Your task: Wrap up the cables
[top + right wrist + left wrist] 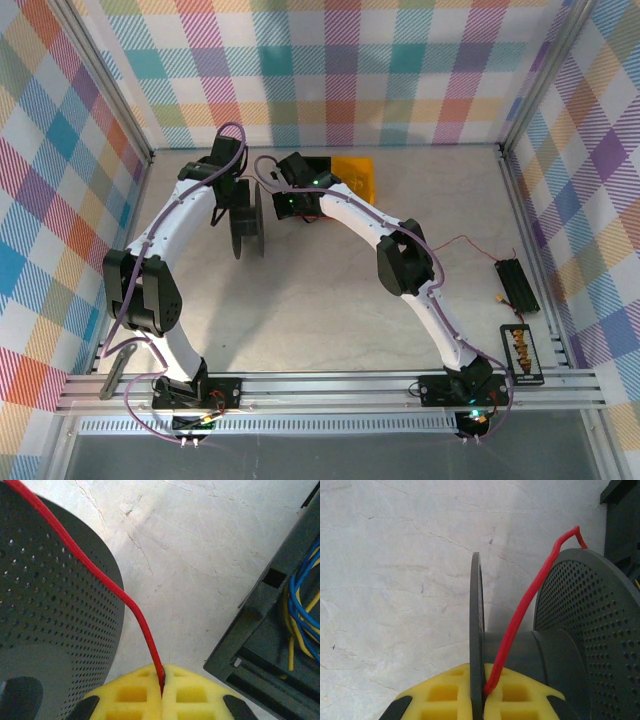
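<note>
The black spool stands on its edge at the back of the table. In the left wrist view my left gripper is shut, its yellow pads clamping the spool's thin flange with the red cable pinched beside it. From there the cable rises past the hub and over the perforated flange. My right gripper is shut on the same cable just beyond that flange. In the top view both grippers flank the spool, left and right.
A black box holding blue and yellow wires sits close to the right gripper's right. A yellow bin stands to the right of it. Thin red wire trails right to a black battery holder; a terminal board lies nearer.
</note>
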You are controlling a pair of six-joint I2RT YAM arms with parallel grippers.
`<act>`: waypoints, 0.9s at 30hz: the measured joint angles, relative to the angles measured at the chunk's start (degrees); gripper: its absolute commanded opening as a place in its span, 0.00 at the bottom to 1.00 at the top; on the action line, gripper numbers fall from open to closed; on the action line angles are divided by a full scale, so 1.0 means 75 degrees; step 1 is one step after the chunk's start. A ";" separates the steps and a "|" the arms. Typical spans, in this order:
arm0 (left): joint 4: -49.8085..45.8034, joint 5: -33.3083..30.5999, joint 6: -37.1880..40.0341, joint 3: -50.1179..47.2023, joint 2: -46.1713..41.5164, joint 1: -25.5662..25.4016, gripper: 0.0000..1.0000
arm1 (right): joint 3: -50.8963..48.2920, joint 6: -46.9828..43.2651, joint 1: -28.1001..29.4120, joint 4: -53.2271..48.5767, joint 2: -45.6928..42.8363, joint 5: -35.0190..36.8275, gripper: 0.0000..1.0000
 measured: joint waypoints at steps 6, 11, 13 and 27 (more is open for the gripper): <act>0.0245 0.0076 0.0134 -0.0096 -0.0006 0.0044 0.00 | -0.0067 -0.0262 -0.0006 0.0050 0.0000 0.0000 0.00; 0.0472 0.0280 0.0216 -0.0312 -0.0140 0.0119 0.00 | -0.0058 -0.0562 -0.0146 0.0090 0.0000 -0.0003 0.00; 0.0533 0.0408 0.0329 -0.0399 -0.0219 0.0149 0.00 | 0.0009 -0.0699 -0.0245 0.0073 0.0000 -0.0020 0.00; -0.0044 0.1947 0.1556 -0.0539 -0.0898 0.0242 0.00 | 0.1049 -0.1463 -0.1262 -0.0207 -0.0003 -0.0790 0.00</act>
